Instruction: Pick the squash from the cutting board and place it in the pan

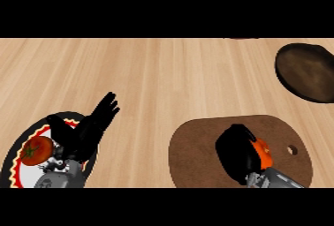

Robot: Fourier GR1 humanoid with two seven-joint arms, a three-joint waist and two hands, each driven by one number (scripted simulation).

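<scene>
A brown cutting board (195, 154) with a small hole lies at the lower right of the counter. On it, my right hand (236, 152) is curled over an orange squash (263, 151), of which only a sliver shows at the hand's right side. The dark brown pan (306, 73) sits at the far right, well beyond the board. At the lower left my left hand (88, 128) stays open, fingers pointing up and away, above a plate.
A round plate (14, 165) with a black, yellow and red rim sits at the lower left, holding a red tomato (36, 149) beside my left forearm. Bare wooden counter stretches between the board and the pan.
</scene>
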